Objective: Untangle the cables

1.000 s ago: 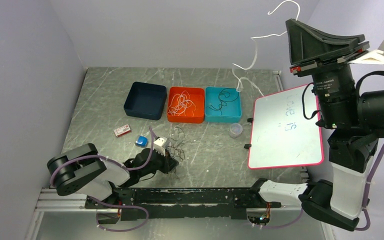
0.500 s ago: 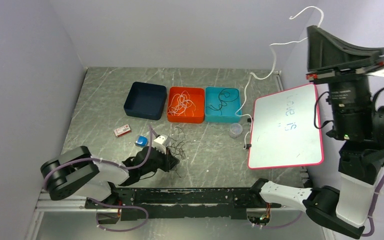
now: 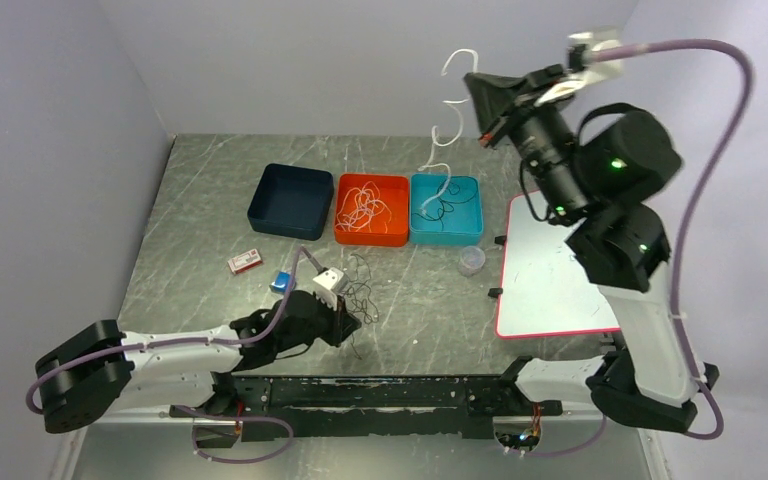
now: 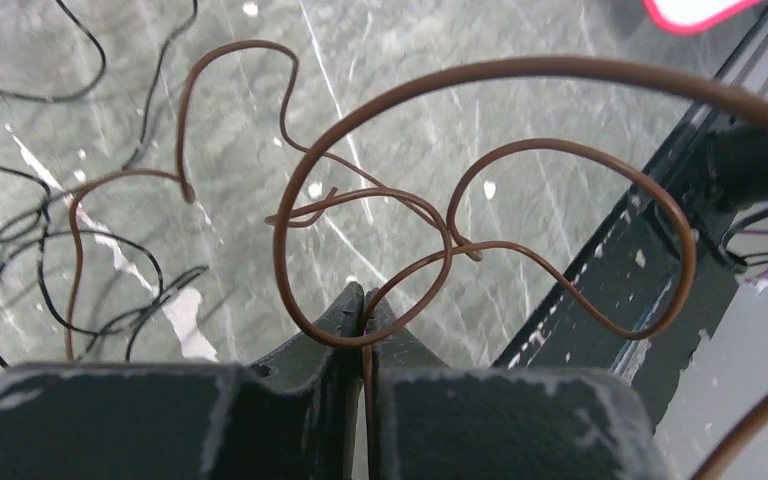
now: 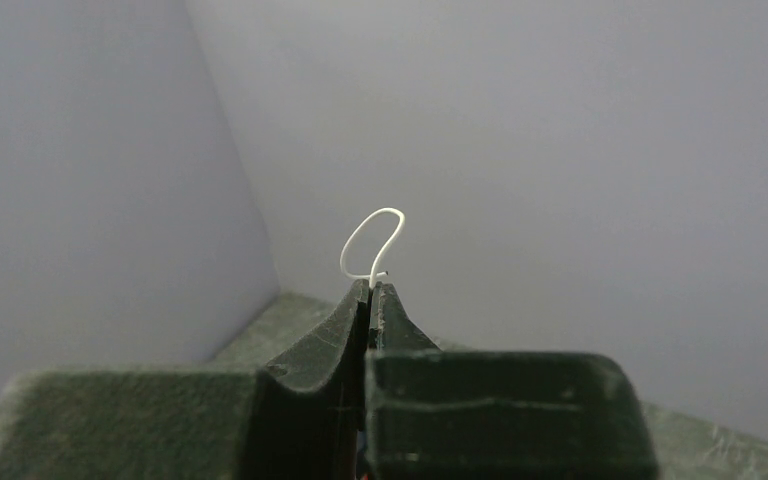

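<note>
right gripper (image 5: 370, 290): fingers pressed together on the end of a white cable (image 5: 385, 210), with a small loop poking out above the tips. the arm is raised high at the upper right of the top view.
why so high: as i read it, the height lets the white cable hang free of everything else. it dangles in curls, its lower end over the teal bin (image 3: 444, 240).
left gripper (image 4: 363, 298): closed tight, pinching a brown cable (image 4: 560, 64) that springs into wide loops just ahead of the tips. it sits low over the table (image 3: 210, 200), lower centre-left of the top view.
why so low: probably to pin its strand down at the pile while the other arm holds one well away.
tangle of dark cables (image 3: 363, 285): on the table just beyond the left gripper, thin black strands crossing each other. this is the unsorted part of the job.
navy bin (image 3: 282, 228): left end of the row, nothing visible inside.
orange bin (image 3: 370, 239): middle of the row, holds a heap of white cables (image 3: 365, 210).
teal bin: right end of the row, holds a dark cable (image 3: 440, 208) curled on its floor.
sorting logic: the bins seem split by colour, so the hanging white cable likely belongs in the orange bin, just beside where it hangs.
bystanders: a whiteboard (image 3: 550, 280) at the right, a clear cup (image 3: 471, 261) just in front of the teal bin, and a small red-and-white box (image 3: 245, 263) and a blue object (image 3: 281, 282) left of the tangle.
</note>
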`<state>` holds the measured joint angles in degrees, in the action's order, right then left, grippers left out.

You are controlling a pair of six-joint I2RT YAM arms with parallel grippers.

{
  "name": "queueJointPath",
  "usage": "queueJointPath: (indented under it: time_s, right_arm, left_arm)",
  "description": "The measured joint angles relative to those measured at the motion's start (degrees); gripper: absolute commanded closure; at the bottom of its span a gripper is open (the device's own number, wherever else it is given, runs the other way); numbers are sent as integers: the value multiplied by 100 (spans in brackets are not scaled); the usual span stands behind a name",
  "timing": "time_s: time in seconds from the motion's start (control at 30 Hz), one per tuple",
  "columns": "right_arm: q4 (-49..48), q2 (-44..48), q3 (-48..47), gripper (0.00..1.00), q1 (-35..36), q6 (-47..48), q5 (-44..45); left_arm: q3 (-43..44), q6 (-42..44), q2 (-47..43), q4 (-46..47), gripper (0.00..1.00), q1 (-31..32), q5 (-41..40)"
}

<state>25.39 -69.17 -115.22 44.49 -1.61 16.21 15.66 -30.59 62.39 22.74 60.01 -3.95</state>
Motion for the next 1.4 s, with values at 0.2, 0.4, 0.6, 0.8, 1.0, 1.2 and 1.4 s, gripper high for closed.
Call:
queueJointPath:
  time_s: [0.2,0.4,0.6,0.8,1.0,1.2,1.4]
  right_arm:
    - [72,-461,219,100,0,-68,-214]
    - [72,-1056,168,100,-24,-61,-413]
    - [68,-1512,173,100,-286,-122,-778]
    - [-22,-1801,173,100,-713,-289,-1305]
    - [-160,-2144,175,100,-1064,-457,-1823]
    - [-339,-2282,584,100,-1307,-568,-2098]
    - [-605,-2282,1360,100,-1447,-610,-2159]
  left_arm:
    - [37,-160,-101,-693,91,433,-345]
    - [-140,-660,-275,-966,91,529,-702]
    - [-334,-933,-629,-1204,91,546,-855]
    - [-341,-1025,-826,-1397,92,546,-938]
    - [-341,-1067,-824,-1482,92,546,-942]
    - [-341,-1084,-815,-1482,93,546,-946]
    - [-341,-1084,-815,-1484,93,546,-962]
